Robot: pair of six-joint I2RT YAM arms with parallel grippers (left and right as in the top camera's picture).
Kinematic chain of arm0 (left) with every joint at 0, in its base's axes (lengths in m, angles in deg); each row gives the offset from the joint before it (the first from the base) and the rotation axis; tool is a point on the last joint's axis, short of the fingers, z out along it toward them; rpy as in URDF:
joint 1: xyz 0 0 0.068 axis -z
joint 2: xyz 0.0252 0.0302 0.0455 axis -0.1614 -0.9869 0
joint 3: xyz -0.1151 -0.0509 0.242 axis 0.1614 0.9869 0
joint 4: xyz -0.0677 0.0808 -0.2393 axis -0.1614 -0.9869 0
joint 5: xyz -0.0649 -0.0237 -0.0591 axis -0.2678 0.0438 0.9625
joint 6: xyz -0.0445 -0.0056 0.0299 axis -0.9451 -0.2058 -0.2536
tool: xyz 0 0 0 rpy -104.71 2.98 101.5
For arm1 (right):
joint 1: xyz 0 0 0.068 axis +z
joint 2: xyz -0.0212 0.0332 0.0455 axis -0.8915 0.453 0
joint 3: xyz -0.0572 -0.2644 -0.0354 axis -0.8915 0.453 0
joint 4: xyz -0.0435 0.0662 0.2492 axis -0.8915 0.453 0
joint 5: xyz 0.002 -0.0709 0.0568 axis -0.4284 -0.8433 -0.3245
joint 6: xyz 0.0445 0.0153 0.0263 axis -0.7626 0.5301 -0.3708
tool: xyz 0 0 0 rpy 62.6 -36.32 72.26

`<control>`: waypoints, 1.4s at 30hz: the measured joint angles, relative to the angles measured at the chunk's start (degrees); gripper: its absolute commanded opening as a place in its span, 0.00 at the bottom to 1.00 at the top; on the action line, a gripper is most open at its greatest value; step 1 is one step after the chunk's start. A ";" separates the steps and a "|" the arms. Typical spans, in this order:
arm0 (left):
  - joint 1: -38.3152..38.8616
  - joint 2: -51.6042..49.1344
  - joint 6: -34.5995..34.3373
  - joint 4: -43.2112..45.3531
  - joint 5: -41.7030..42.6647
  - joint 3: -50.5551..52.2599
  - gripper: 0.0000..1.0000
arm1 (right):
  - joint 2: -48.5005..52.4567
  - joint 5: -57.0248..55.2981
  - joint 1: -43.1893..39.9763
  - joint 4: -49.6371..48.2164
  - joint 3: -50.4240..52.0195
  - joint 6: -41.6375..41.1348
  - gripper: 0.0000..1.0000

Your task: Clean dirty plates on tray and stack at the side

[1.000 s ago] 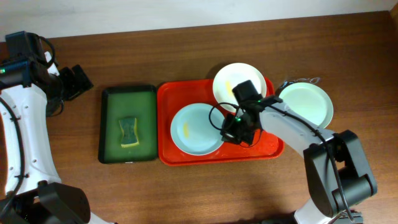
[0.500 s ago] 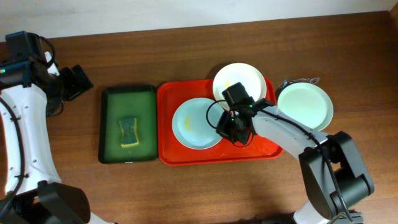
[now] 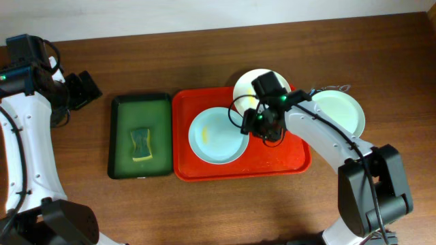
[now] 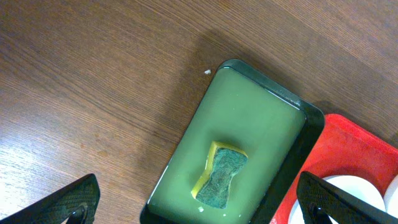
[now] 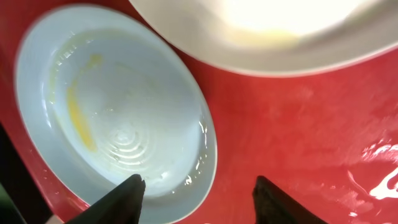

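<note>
Right jaws have swung up toward the cream plate [image 3: 253, 83], open and empty; the smeared blue plate [image 3: 216, 135] waits unwiped on the red tray [image 3: 289, 160] just left of them; left jaws open, idle

A brown wooden table [image 4: 93, 93] with visible grain and a low sheen carries a red tray [image 5: 298, 143] of glossy plastic, its floor glistening wet. The pale blue plate [image 5: 124, 124] is smooth and shiny, finely ridged at its centre and streaked with a yellowish smear. The cream-white plate [image 5: 261, 37] gleams likewise. The dark green tray [image 4: 308, 115] is glossy-rimmed, and its sponge [image 4: 222, 177] shows a coarse green top over yellow foam.
</note>
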 measured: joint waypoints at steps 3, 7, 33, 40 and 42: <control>0.00 0.00 0.00 -0.02 0.00 0.00 0.99 | 0.00 -1.68 0.13 0.00 -0.07 2.51 0.50; 0.00 0.00 0.00 0.00 0.00 0.00 0.99 | 0.07 -4.59 3.41 -5.03 2.89 3.37 0.50; 0.00 0.00 0.00 -0.02 -0.02 0.00 0.99 | 1.25 -10.51 4.59 -14.23 9.92 3.98 0.11; 0.00 0.00 0.00 0.00 0.00 0.00 0.99 | 1.25 -10.27 4.63 -14.14 9.92 4.07 0.04; 0.00 0.00 0.00 -0.02 0.00 0.00 0.99 | 1.22 -10.27 4.63 -13.46 9.92 4.07 0.04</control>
